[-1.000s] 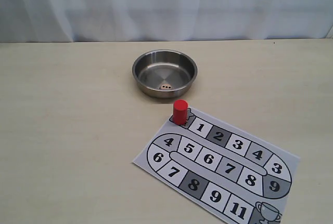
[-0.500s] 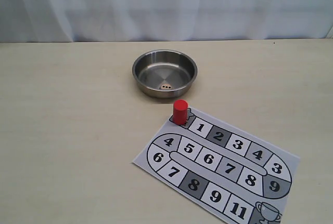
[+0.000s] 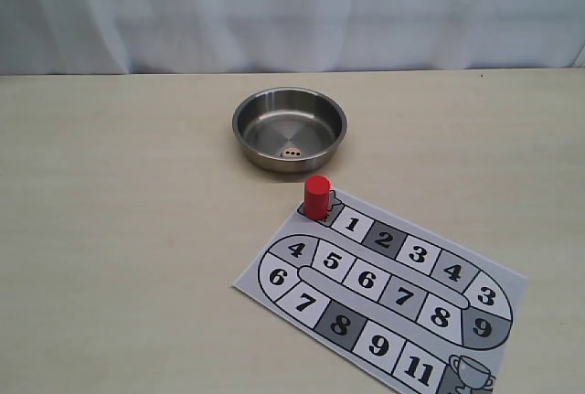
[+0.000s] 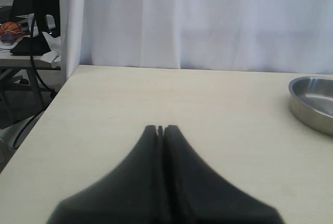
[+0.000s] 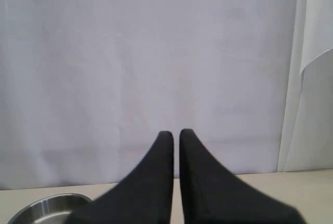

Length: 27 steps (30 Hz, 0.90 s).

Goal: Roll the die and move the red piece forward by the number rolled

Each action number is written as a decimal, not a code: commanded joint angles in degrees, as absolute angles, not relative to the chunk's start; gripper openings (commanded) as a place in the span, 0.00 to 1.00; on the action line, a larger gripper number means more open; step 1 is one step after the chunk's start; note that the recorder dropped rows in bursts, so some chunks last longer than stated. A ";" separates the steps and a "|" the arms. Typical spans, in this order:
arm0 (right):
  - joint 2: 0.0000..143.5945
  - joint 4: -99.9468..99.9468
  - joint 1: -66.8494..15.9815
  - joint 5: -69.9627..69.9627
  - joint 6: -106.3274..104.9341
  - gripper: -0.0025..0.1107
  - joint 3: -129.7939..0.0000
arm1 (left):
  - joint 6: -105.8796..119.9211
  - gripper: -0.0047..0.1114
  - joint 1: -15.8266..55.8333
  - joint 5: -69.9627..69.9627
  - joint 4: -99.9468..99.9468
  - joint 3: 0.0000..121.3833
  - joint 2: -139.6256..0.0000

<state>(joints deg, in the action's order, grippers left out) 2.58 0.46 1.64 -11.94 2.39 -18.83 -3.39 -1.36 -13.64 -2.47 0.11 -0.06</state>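
Steel round bowl (image 3: 259,116) holds wooden die (image 3: 291,152)

The table (image 3: 119,229) is open left and right; the bowl (image 3: 289,101) wall rings the die (image 3: 291,152), with the red piece (image 3: 316,197) seemingly just clear on its near side.

A round steel bowl (image 3: 265,111) is sitting on the pale table (image 3: 119,229), with a white curtain (image 3: 292,10) hanging behind. A printed paper game board (image 3: 393,295) with numbered squares is lying flat just beside the bowl, angling toward the table's near right.
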 commanded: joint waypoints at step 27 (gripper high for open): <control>44.56 0.41 1.84 -16.11 -0.56 0.09 -42.44 | -3.69 0.04 -1.36 -13.02 -2.51 0.00 0.00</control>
<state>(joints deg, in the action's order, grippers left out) 41.15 0.46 1.64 -15.63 1.59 -41.07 -3.50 -1.36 -13.64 -2.47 0.11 -0.06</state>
